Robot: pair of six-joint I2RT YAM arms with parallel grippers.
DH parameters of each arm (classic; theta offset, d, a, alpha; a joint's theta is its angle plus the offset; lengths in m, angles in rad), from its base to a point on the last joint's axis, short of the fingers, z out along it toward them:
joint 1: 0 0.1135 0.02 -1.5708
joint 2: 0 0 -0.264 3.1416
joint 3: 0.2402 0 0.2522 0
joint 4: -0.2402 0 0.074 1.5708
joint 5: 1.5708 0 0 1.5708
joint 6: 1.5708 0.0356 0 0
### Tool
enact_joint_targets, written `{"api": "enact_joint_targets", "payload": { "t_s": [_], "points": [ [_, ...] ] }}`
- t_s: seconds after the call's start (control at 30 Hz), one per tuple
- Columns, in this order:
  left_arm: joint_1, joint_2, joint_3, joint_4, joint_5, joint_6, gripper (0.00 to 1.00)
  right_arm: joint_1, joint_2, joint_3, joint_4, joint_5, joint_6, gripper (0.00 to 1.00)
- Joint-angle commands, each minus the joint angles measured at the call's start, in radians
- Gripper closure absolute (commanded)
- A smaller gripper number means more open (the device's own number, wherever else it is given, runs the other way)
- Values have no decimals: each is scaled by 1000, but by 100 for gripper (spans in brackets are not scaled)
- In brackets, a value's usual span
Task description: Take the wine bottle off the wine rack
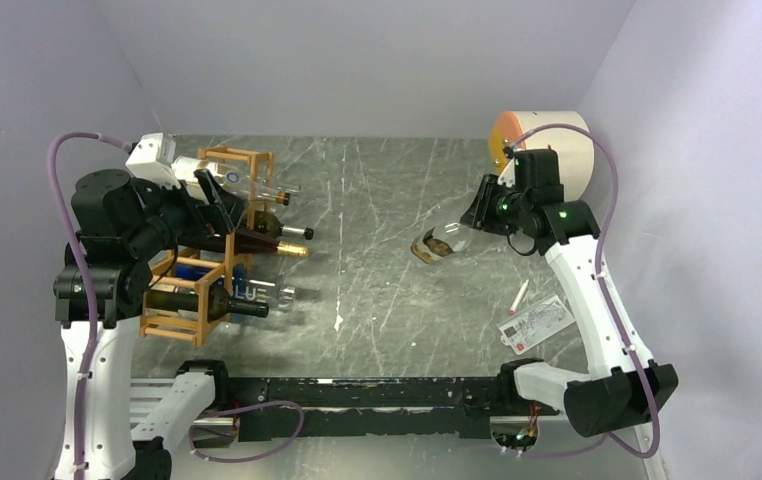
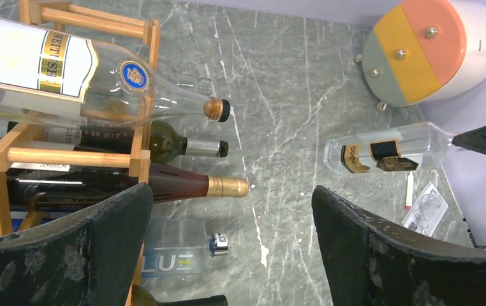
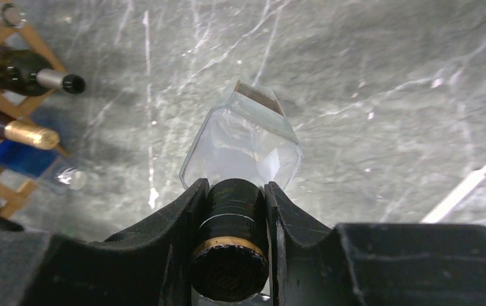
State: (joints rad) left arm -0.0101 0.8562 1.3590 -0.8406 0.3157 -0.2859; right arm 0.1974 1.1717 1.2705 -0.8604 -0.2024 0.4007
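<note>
Our right gripper [image 3: 234,191] clamps the neck of the bottle [image 3: 240,140], base pointing left toward the rack [image 1: 170,325]; our left gripper [image 2: 231,194], jaws apart, sits nearer it.

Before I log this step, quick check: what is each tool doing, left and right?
Left tool: open, holding nothing.
Right tool: closed on the clear bottle at its capped neck.

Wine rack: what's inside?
The wine rack holds six visible bottles: white-labelled clear, another clear, dark green, gold-foiled, blue-labelled, dark one lowest. Left arm and left pincer cover part of it.
</note>
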Motion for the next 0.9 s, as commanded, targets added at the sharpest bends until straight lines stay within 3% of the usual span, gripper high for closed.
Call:
{"api": "enact_joint_targets", "payload": {
  "t_s": [0.0,0.23,0.87],
  "points": [
    [10,-11,-20,50,44,-18,2,-6,19,120,13,86,-122,100],
    [10,-23,-37,46,42,-14,2,-5,114,213,27,199,-215,100],
    [10,-47,-92,60,39,-1,2,-6,339,407,65,235,-449,100]
  ]
}}
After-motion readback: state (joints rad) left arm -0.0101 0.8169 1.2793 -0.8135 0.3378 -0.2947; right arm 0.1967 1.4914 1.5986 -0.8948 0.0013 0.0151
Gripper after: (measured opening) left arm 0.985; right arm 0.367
